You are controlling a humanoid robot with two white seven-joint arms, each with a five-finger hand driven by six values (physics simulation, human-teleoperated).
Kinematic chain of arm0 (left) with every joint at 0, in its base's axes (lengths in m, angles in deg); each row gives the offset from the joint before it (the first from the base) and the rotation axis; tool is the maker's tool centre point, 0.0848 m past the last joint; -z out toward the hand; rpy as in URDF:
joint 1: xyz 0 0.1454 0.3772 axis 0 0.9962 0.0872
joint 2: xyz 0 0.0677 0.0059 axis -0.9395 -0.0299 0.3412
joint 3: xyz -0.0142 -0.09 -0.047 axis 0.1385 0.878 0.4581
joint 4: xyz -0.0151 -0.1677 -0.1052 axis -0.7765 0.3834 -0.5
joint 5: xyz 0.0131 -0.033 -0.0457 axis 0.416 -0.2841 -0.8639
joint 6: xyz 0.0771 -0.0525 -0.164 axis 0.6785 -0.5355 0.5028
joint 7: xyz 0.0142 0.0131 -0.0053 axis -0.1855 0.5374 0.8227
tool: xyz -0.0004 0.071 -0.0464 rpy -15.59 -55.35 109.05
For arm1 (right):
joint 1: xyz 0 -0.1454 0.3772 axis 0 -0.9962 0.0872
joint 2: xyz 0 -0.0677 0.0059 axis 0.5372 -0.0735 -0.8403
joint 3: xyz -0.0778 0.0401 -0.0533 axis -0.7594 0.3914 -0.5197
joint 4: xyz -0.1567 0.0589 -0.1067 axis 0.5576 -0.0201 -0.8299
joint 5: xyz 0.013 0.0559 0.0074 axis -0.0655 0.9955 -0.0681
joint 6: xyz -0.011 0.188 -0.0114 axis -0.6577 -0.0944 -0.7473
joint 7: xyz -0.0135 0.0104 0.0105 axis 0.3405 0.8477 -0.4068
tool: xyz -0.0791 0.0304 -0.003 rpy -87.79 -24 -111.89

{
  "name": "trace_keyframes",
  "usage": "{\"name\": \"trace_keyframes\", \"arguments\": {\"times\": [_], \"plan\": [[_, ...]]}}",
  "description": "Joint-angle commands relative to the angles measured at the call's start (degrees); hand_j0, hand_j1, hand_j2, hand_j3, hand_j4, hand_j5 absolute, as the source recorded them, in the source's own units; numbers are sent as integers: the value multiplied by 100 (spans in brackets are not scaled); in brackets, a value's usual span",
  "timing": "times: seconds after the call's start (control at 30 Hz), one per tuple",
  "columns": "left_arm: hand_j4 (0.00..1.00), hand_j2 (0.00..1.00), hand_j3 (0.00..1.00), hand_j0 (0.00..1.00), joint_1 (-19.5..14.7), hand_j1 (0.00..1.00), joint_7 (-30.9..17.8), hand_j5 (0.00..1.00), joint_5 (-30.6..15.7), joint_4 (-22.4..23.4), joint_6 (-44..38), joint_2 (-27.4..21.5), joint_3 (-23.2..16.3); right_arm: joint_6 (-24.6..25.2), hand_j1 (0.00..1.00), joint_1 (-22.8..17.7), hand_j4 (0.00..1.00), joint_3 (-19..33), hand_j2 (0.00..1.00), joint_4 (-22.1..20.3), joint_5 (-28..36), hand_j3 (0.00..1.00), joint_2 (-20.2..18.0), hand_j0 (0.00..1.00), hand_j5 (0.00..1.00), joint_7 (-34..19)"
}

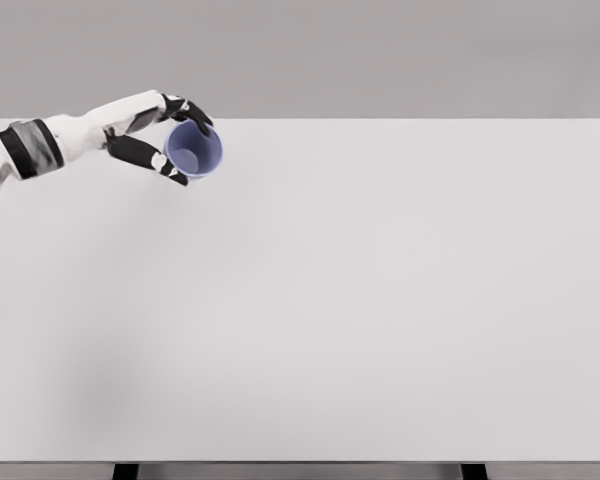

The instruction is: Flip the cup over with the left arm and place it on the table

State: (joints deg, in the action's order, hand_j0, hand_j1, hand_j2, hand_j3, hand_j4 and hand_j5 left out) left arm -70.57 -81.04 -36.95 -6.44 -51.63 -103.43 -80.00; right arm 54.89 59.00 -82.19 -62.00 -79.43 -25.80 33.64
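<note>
I observe the left hand (152, 135) at the far left of the white table (380, 300), its fingers (140, 154) wrapped around the blue cup (194, 149). The cup is tilted on its side, mouth turned toward my camera, over the table's far edge. I cannot tell whether it touches the surface.

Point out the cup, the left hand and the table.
cup (193, 150), head view, on its blue inside.
left hand (152, 140), head view, on the palm behind the cup.
table (380, 300), head view, on its bare top.
</note>
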Motion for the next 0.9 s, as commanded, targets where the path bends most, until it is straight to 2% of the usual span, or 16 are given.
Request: {"name": "trace_keyframes", "arguments": {"times": [0.0, 0.13, 0.2, 0.47, 0.63, 0.83, 0.87], "plan": [[48, 48, 48, 48, 0, 48, -55, 48, -1007, 87, -154, -8, 22, 0, 100, 0, 100, 0, 100, 0, 1, 100, 0, 100, 100, -1], [49, 49, 49, 49, 26, 49, -55, 49, -1623, 174, -681, 80, 4, 0, 100, 0, 100, 0, 100, 0, 1, 100, 0, 100, 100, -1], [50, 50, 50, 50, 61, 50, -55, 50, -1904, 218, -1173, 282, 4, 0, 100, 0, 100, 0, 100, 0, 1, 100, 0, 100, 100, -1], [59, 59, 59, 59, 141, 59, -55, 59, -2071, 236, -2422, 572, 13, 0, 100, 0, 100, 0, 100, 0, 1, 100, 0, 100, 100, -1], [60, 60, 60, 60, 158, 60, -55, 60, -2089, 227, -2440, 607, 13, 0, 100, 0, 100, 0, 100, 0, 1, 100, 0, 100, 100, -1], [64, 64, 64, 64, 334, 64, -55, 64, -2098, 157, -2387, 643, 13, 0, 100, 0, 100, 0, 100, 0, 1, 100, 0, 100, 100, -1], [68, 68, 68, 68, 343, 68, -55, 68, -2089, 148, -2369, 634, 13, 0, 100, 0, 100, 0, 100, 0, 1, 100, 0, 100, 100, -1]]}}
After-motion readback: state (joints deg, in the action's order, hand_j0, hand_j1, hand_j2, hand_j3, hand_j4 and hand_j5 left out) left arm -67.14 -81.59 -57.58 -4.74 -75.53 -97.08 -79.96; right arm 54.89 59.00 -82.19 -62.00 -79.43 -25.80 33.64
